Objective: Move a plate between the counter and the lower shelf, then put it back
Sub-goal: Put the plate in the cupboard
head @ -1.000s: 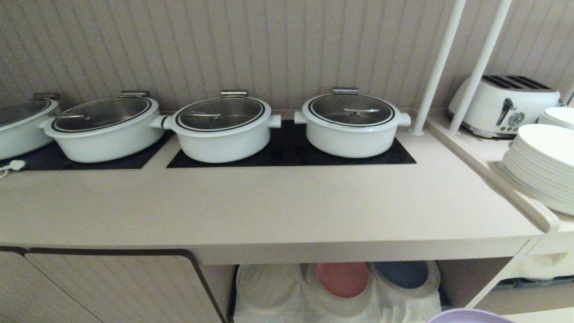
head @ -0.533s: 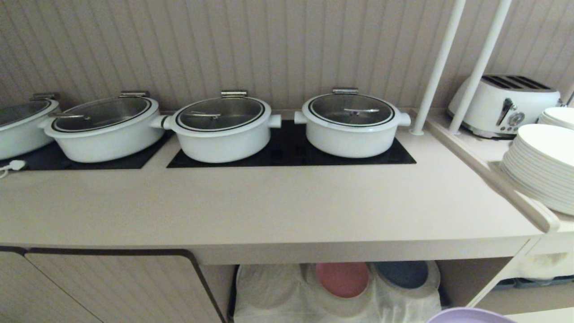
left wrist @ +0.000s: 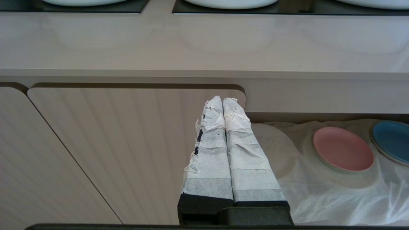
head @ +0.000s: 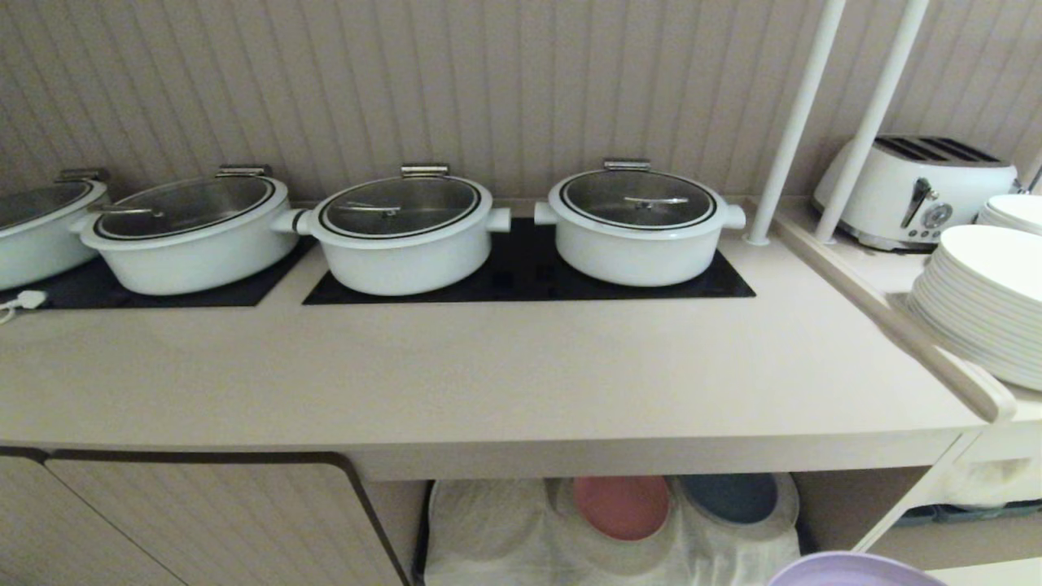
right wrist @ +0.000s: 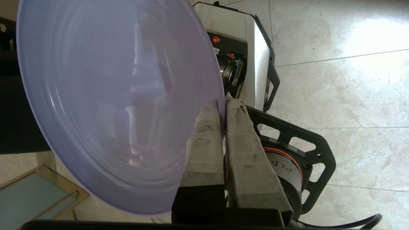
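The right gripper pinches the rim of the plate, held low before the counter. On the lower shelf, a pink plate and a blue plate sit on white cloth. The left gripper is clenched, empty.

glossy plastic plate, wrinkled cloth
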Robot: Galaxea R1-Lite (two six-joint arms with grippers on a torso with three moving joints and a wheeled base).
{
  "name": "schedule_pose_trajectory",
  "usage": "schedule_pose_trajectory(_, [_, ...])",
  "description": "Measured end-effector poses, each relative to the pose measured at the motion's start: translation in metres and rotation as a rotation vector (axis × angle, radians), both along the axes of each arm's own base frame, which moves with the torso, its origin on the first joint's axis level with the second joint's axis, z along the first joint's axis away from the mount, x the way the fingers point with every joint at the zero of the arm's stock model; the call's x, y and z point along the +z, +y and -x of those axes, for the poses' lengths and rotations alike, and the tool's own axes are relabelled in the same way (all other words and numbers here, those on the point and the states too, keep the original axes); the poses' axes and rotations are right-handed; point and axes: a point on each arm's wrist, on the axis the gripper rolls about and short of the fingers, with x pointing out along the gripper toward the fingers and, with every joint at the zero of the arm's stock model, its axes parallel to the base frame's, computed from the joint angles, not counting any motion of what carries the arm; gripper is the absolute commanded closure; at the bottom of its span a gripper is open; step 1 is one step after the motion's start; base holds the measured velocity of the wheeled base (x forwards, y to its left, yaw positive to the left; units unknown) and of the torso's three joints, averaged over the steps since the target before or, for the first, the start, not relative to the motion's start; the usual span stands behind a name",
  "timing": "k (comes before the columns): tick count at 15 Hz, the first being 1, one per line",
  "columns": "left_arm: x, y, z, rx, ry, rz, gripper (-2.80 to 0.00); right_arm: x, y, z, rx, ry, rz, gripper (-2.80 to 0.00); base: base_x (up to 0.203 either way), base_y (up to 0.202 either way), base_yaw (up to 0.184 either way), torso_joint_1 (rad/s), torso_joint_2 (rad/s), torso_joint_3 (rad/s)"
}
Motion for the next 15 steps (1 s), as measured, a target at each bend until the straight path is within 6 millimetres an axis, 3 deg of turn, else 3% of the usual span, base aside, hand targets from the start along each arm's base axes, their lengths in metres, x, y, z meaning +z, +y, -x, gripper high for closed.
schedule_pose_trajectory(15, [-0.0001, 0.0000, 0.0000, 0.000, 0.001, 0.000, 0.00, -0.0002, 0.0003, 0.0011, 0.000, 0.012, -0.003, 0.00, 0.000, 0.000, 0.000, 0.000, 0.00, 0.000])
